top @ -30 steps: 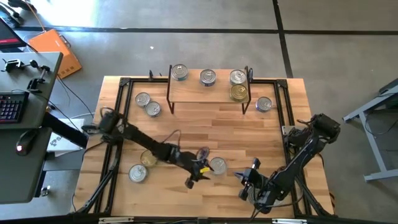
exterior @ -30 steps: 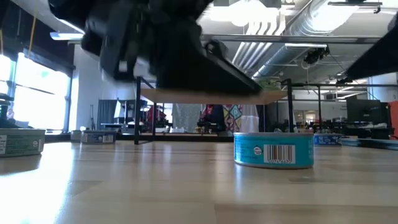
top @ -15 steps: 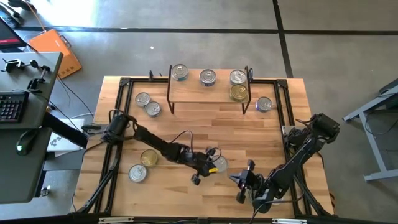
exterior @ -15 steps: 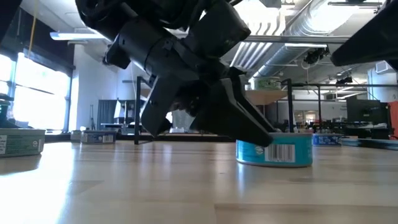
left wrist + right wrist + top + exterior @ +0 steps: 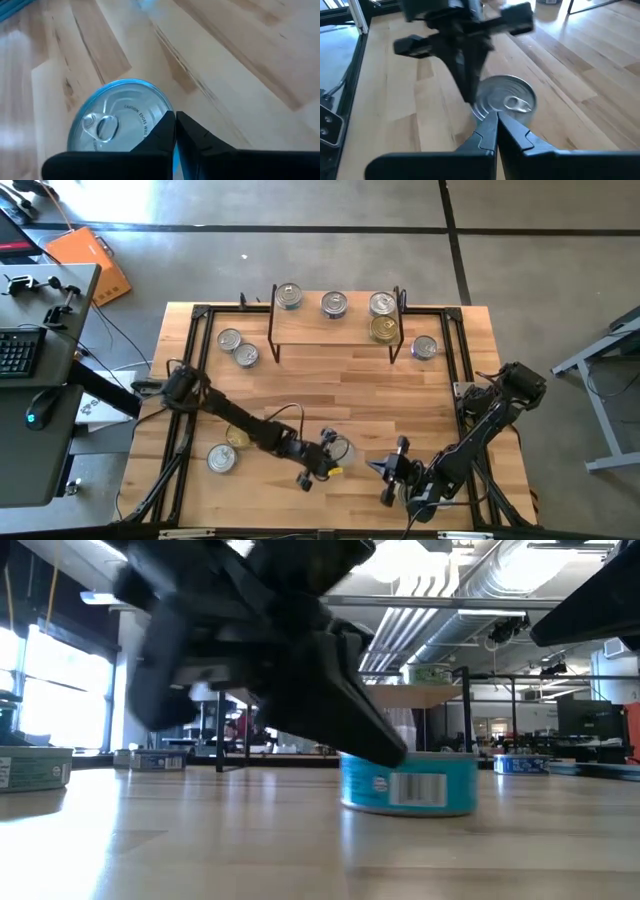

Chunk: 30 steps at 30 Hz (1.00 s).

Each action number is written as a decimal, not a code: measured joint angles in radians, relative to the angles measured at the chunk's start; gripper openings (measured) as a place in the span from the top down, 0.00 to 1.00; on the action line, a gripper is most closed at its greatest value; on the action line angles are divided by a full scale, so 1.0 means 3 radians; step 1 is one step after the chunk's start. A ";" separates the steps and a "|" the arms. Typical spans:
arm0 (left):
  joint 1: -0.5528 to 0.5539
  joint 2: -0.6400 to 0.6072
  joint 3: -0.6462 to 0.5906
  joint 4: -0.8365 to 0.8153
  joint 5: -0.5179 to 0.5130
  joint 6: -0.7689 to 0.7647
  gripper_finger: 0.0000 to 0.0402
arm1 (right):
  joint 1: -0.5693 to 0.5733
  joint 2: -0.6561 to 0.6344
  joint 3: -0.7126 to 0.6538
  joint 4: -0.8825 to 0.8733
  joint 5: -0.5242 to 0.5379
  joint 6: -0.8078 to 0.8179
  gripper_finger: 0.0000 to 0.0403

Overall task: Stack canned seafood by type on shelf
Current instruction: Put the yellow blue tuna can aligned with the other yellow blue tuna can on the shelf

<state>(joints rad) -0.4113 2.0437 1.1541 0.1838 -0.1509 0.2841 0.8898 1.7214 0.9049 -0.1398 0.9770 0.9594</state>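
**Ana:** Since a second ago, the left gripper (image 5: 322, 462) has swung in beside the blue-labelled can (image 5: 408, 781) and its fingers have snapped together; the can has slid a little to the left in the low view.

**Ben:** Is it holding the can?

**Ana:** No. In the left wrist view the fingers (image 5: 175, 131) meet with nothing between them, their tips over the near edge of the silver pull-tab lid. It looks like they closed empty, or are nudging the can rather than gripping it.

**Ben:** Where is everything else?

**Ana:** That can sits at the near middle of the table (image 5: 330, 380). The right gripper (image 5: 388, 468) waits just to its right, fingers together, pointed at it. The shelf (image 5: 332, 328) stands at the far edge with three silver cans and one gold-topped can (image 5: 382, 329) on it. Loose cans lie either side of the shelf, and two more at the near left.

**Ben:** So the sorting is unfinished?

**Ana:** Yes, I judge several cans remain to be shelved.
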 joint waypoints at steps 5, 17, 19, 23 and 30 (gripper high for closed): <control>-0.0147 -0.0233 0.0002 -0.0232 -0.0263 -0.0032 1.00 | 0.0000 0.0000 -0.0015 -0.0020 0.0059 0.0010 1.00; -0.0499 -0.0523 0.0003 -0.0643 -0.1270 -0.0247 1.00 | -0.0035 0.0000 -0.0015 -0.0016 0.0322 0.0026 1.00; -0.0543 -0.0607 0.0003 -0.0717 -0.1442 -0.0277 1.00 | -0.0054 0.0000 -0.0015 -0.0016 0.0322 0.0025 1.00; -0.0580 -0.0829 0.0005 -0.0976 -0.1920 -0.0360 1.00 | -0.0095 0.0000 -0.0015 -0.0016 0.0322 0.0026 1.00; -0.0249 -0.1306 0.0012 -0.1294 -0.2520 -0.0316 1.00 | -0.0161 0.0000 -0.0015 -0.0016 0.0320 0.0011 1.00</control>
<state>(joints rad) -0.4860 1.6520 1.1576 -0.2044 -0.9071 0.1894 0.8416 1.7214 0.9005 -0.1448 1.0729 0.9627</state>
